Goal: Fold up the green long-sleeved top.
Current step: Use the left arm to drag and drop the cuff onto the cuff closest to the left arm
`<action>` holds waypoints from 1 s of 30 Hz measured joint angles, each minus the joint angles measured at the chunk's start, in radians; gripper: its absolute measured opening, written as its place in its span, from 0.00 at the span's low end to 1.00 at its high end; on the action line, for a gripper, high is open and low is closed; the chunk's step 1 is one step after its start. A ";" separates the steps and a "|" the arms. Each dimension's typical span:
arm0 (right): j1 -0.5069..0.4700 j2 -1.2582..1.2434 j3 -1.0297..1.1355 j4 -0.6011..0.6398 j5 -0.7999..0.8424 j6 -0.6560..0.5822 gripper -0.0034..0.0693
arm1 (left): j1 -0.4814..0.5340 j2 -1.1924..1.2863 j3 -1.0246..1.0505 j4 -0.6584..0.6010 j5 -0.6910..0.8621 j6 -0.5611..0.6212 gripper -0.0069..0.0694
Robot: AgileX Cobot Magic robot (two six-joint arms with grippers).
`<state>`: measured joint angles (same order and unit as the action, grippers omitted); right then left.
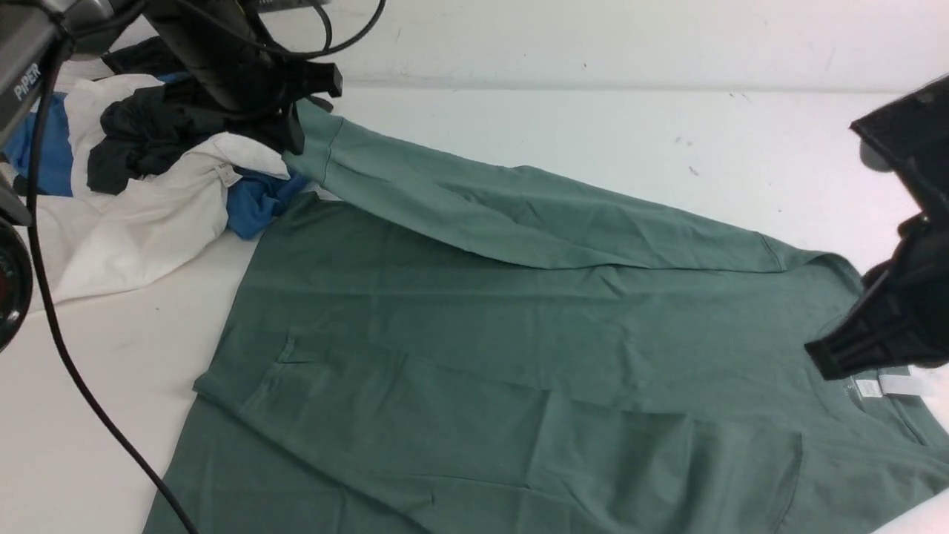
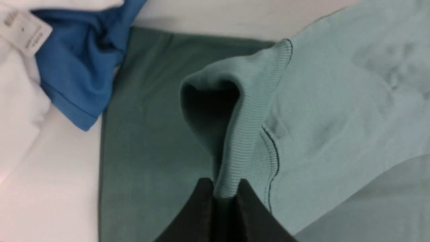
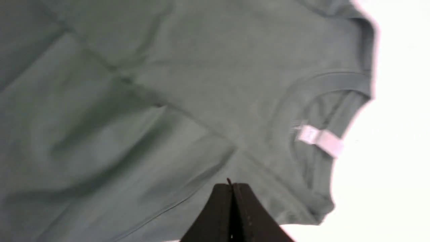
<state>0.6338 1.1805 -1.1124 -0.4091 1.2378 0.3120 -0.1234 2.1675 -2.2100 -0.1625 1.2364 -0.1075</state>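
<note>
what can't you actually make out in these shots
- green long-sleeved top: near hem cut off by the front view's bottom edge.
- neck label: print too small in the front view, blurred in the right wrist view.
- right gripper: shut, but blur hides whether its tips touch the fabric, right wrist view.
- clothes pile: partly behind the left arm in the front view; garment count unclear.

Left fingers clamped, right fingers closed

Cloth, matt knit: green long-sleeved top; cuff ribbed. Smooth white, faintly scuffed: table. Matt black, plastic-looking: left gripper.
</note>
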 joint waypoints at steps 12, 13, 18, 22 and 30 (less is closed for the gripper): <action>-0.199 0.000 0.000 0.099 0.006 -0.101 0.03 | -0.070 -0.392 0.513 0.062 0.000 -0.014 0.13; -0.206 0.000 0.000 0.115 0.006 -0.113 0.03 | -0.070 -0.425 0.569 0.062 0.000 -0.018 0.13; -0.210 0.000 0.000 0.192 -0.027 -0.148 0.03 | -0.070 -0.538 0.793 0.062 0.000 -0.032 0.13; -0.213 0.000 0.000 0.261 -0.069 -0.200 0.03 | -0.070 -0.609 0.956 0.062 -0.003 -0.049 0.13; -0.213 0.000 0.000 0.321 -0.079 -0.249 0.03 | -0.070 -0.629 1.108 0.060 -0.014 -0.063 0.13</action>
<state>0.4203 1.1805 -1.1124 -0.0878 1.1592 0.0630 -0.1930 1.5382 -1.1018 -0.1027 1.2225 -0.1710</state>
